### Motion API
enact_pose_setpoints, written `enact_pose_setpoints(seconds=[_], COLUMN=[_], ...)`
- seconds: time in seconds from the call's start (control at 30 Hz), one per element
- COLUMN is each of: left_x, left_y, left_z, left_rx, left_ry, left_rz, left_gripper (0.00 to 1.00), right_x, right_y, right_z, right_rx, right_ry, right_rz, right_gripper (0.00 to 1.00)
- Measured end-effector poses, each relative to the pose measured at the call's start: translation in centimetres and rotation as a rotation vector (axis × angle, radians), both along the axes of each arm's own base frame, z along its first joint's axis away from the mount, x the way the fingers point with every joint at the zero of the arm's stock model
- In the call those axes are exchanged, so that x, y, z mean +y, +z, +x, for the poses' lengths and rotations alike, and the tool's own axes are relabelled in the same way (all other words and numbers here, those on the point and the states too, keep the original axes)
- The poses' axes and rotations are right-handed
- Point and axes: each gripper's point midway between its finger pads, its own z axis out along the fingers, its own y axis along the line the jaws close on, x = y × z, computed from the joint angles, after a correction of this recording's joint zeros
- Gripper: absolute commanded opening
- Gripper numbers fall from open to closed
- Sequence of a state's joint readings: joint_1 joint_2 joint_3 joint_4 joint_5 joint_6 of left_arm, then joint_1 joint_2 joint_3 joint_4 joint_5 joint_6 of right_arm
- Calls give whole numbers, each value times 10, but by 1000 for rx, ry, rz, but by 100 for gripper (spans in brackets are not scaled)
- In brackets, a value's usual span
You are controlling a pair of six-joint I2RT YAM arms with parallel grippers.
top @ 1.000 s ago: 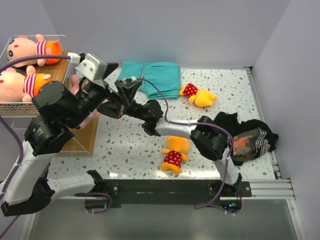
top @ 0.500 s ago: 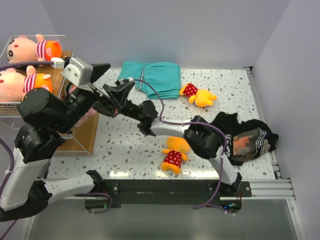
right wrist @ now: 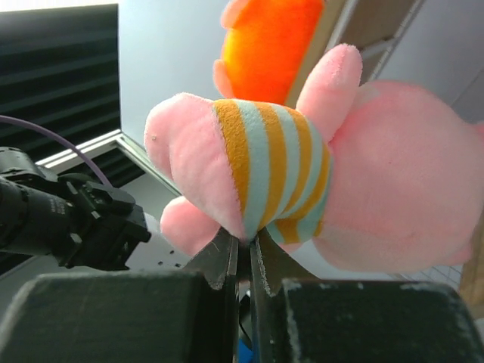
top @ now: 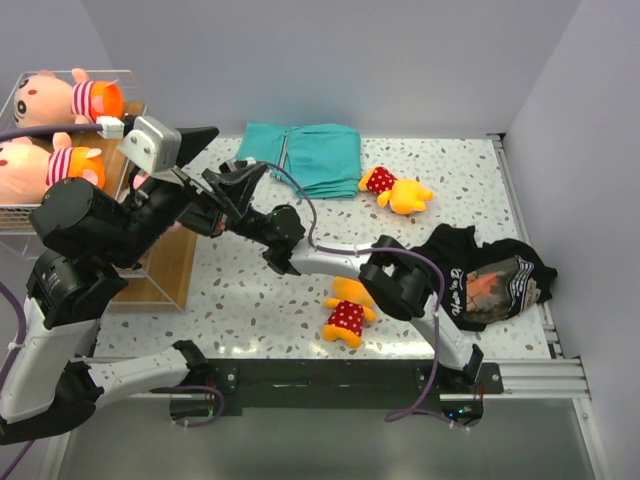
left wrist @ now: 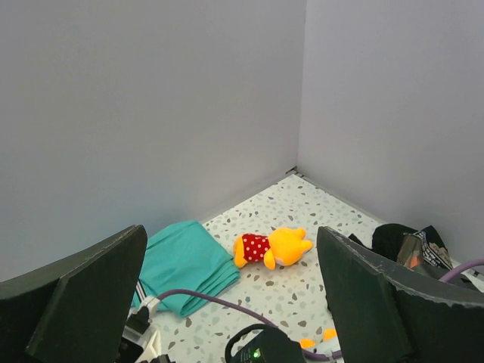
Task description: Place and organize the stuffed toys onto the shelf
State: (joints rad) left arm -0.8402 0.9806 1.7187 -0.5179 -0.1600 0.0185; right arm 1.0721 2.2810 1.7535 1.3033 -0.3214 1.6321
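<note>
My right gripper (right wrist: 243,240) is shut on the striped shirt of a pink stuffed toy (right wrist: 302,174) and holds it up beside the shelf (right wrist: 376,21). From above, the right arm (top: 300,240) reaches left toward the shelf (top: 165,270), and my left arm hides most of that toy. My left gripper (left wrist: 234,302) is open and empty, raised above the right wrist. Two pink striped toys (top: 60,97) (top: 40,168) lie on the shelf's top tier. Two orange toys in red dotted dresses lie on the table, one far (top: 398,190) (left wrist: 271,247), one near (top: 348,305).
A folded teal cloth (top: 310,155) (left wrist: 185,265) lies at the back of the table. A black garment with lettering (top: 490,275) (left wrist: 412,246) lies at the right. The right arm's purple cable (top: 310,205) arcs over the table. Walls close the back and right.
My right gripper has carried the pink toy leftward, closer to the shelf. My left arm has shifted slightly left with its gripper still open.
</note>
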Motion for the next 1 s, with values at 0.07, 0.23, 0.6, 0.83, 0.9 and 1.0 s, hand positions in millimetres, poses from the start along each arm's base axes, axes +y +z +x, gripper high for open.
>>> enact_pose_setpoints(seconds=[0.07,0.23,0.6,0.83,0.9,1.0], left_x=[0,1,3,8,8,8], left_y=[0,0,-4,-6,-7,-10], left_z=[0,0,1,0,1,2], left_rx=[0,1,5,7,9,13], left_ry=[0,4,13,30,34,37], left_rz=[0,0,2,0,1,5], left_gripper=[100,100,100,100,100,100], right_x=[6,12,14,19,21,24], right_y=[-11,-49,-104,-99,-97,-90], right_z=[-1,1,-3,-3,-5,-6], right_rx=[18,65,98,54,32,2], right_ry=[11,8,17,30,37,43], right_rz=[-20,-97,-216,-197,-193,-173], right_gripper=[9,25,42,35,32,29])
